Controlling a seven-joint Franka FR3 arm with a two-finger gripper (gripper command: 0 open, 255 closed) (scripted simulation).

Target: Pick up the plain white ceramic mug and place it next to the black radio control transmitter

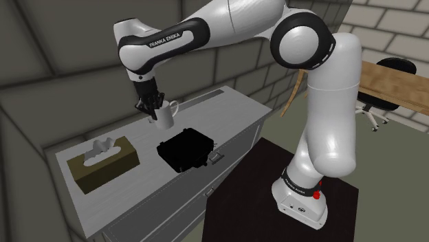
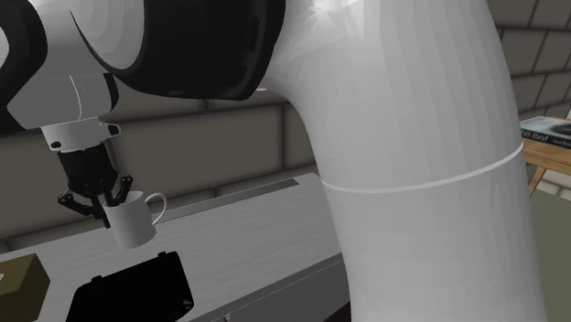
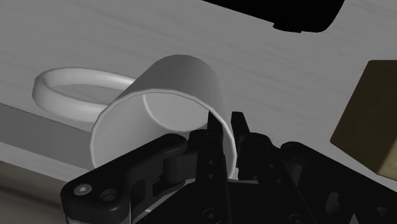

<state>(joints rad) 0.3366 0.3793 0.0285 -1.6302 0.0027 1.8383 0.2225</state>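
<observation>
Above the middle of the table, the white mug is hanging slightly tilted and apparently clear of the surface. The claw is closing narrowly on its rim wall, one finger inside and one outside, on the side away from the handle. The black transmitter is lying just below, nearer the table's front edge. Being stiff, smooth and likely breakable, the mug is probably prone to pivoting in this thin rim pinch, so I am judging that it needs a slow, gentle set-down.
</observation>
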